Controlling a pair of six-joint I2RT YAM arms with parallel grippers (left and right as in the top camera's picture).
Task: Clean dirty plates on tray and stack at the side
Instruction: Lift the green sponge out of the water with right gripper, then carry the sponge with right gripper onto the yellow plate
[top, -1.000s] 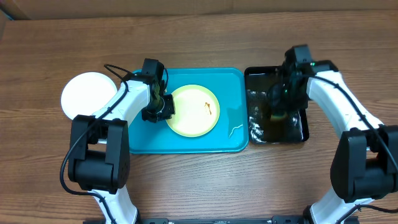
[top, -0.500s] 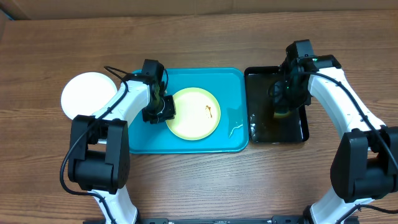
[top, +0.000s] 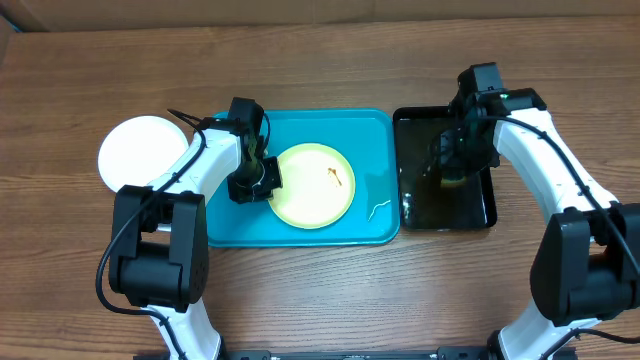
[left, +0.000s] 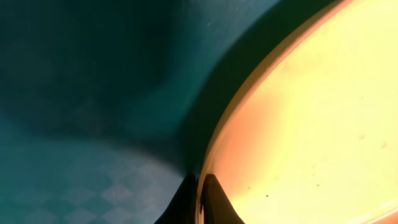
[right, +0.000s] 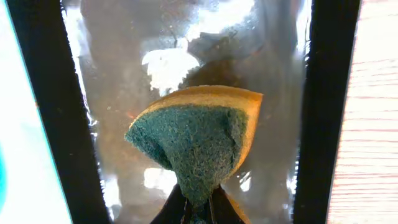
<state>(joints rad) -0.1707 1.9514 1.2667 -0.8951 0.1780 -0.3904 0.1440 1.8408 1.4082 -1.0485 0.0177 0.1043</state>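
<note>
Overhead: the left gripper (top: 253, 181) sits at the 9 o'clock rim of the yellow-green plate (top: 312, 190), which lies in the tray (top: 370, 135). A white plate (top: 137, 150) lies on the bench (top: 300, 300) at the tray's 9 o'clock.

Left wrist: the gripper is pinched almost closed on the plate rim.

Right wrist: the right gripper (right: 198, 208) is clamped on the sponge (right: 199, 143) over the black tray (right: 329, 93).

Step judged: sponge loading. The next move calls for carrying the sponge to the brown smear (top: 338, 177).

We log a brown wood-grain counter (top: 320, 60). Three items lie directly on it. A white plate (top: 137, 150) sits at the left, apart from the turquoise tray (top: 330, 125) at centre. A glossy black tray (top: 420, 215) sits just right of the turquoise one, its long rim beside the other's short rim.
</note>
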